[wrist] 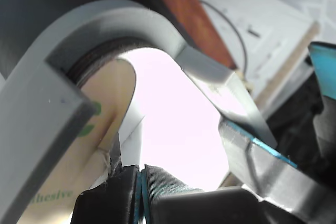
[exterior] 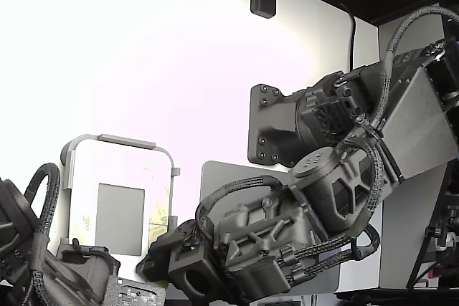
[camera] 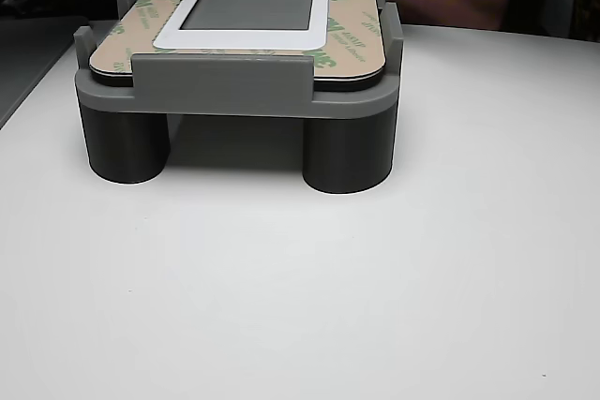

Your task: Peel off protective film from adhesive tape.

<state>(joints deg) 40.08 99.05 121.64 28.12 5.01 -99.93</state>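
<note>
Tan protective film (wrist: 107,103) with green print lies on grey fixture (camera: 225,86), bordering white frame (camera: 248,39) around grey patch (camera: 248,7). Wrist view: gripper (wrist: 140,182) fingers (wrist: 113,192) pressed together beside film's edge, no film between them. Fixture stands on white surface (camera: 375,278).

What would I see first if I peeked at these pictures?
Probably the big black robot arm filling the exterior view's right, bent down low. Next, the tan protective film with green print, lying on a grey stand on the white table. Up close, the claw is closed beside the film's edge, holding no film.
</note>
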